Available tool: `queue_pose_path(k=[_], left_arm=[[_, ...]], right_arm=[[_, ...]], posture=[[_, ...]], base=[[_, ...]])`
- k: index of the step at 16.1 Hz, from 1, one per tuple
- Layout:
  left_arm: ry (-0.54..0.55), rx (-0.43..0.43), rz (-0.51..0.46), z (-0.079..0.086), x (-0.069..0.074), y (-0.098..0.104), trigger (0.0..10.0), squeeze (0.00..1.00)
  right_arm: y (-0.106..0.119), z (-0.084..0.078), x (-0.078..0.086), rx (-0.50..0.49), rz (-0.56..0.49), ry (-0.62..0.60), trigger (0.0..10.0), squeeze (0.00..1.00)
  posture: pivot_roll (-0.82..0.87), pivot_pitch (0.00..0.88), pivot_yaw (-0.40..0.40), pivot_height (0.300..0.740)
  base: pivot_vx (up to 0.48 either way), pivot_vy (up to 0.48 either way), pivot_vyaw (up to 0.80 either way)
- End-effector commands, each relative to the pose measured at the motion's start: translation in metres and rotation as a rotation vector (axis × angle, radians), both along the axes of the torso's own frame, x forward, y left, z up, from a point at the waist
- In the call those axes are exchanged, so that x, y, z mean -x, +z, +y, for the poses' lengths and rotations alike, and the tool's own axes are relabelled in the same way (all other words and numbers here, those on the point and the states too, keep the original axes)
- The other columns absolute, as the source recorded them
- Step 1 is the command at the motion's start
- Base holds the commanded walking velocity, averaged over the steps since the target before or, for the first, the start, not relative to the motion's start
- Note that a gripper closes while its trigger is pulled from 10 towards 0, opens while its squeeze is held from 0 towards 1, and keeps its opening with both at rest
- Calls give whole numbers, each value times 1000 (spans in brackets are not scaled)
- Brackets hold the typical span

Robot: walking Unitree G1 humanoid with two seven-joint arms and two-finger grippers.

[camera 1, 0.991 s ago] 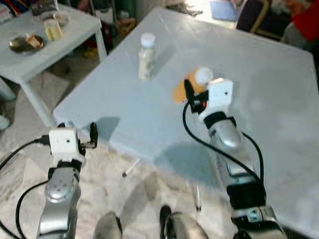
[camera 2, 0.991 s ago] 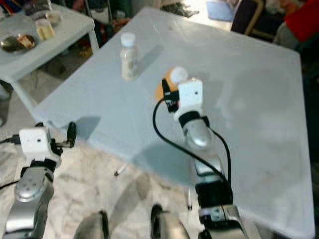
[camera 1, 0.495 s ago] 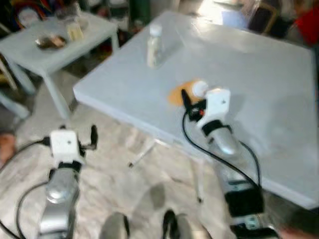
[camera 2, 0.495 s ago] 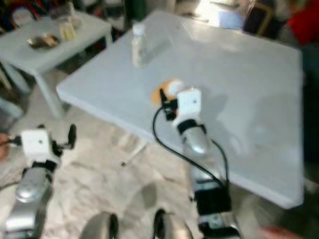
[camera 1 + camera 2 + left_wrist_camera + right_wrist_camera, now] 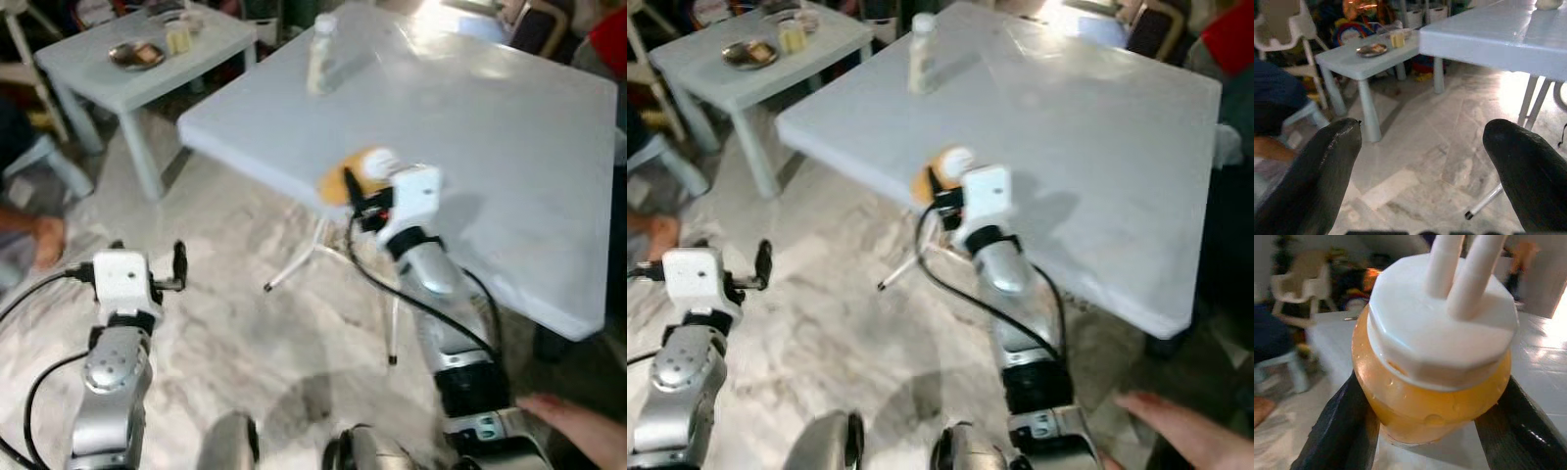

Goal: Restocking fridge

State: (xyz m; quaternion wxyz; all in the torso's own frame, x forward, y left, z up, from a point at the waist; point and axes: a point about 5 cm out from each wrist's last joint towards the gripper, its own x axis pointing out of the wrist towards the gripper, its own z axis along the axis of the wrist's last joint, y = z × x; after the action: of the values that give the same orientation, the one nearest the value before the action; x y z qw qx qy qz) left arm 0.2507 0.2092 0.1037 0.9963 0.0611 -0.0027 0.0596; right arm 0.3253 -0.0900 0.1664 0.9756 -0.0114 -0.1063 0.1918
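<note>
The orange juice bottle (image 5: 1431, 372) with a white cap is clamped between the right gripper's (image 5: 355, 196) black fingers, at the near edge of the pale blue table (image 5: 509, 127). A pale bottle (image 5: 320, 41) stands at the table's far left. The left gripper (image 5: 1425, 171) hangs over the marble floor (image 5: 225, 333), fingers apart. A small side table (image 5: 118, 83) stands far left.

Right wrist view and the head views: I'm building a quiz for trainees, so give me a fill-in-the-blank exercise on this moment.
1. The right gripper is shut on a bottle of ______ juice.
2. That bottle's cap is ______ in colour.
3. The left gripper hangs over the floor with its fingers ______.
4. The pale bottle stands on the big ______.

Missing words: orange; white; open; table
</note>
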Motion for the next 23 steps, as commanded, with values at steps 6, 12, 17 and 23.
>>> queue_pose_path(k=[6, 12, 17, 23], left_arm=[[-11, -24, 39, -1, 7, -9, 10000, 0], [78, -74, 94, 36, 40, -17, 10000, 0], [102, -111, 64, 35, 37, -12, 10000, 0], [117, -67, 53, 29, 40, -15, 10000, 0]], right_arm=[[2, 3, 1, 41, -33, 48, 10000, 0], [-8, -5, 3, 38, -3, 31, 10000, 0], [-9, 4, 4, 40, -5, 86, 1765, 0], [-17, 2, 10, 89, -9, 109, 10000, 0]], posture=[[63, 120, -37, 740], [83, 116, -45, 740], [104, 122, -45, 740], [90, 124, -35, 740]], base=[[-214, 0, 0], [0, 0, 628], [0, 0, 280], [0, 0, 398]])
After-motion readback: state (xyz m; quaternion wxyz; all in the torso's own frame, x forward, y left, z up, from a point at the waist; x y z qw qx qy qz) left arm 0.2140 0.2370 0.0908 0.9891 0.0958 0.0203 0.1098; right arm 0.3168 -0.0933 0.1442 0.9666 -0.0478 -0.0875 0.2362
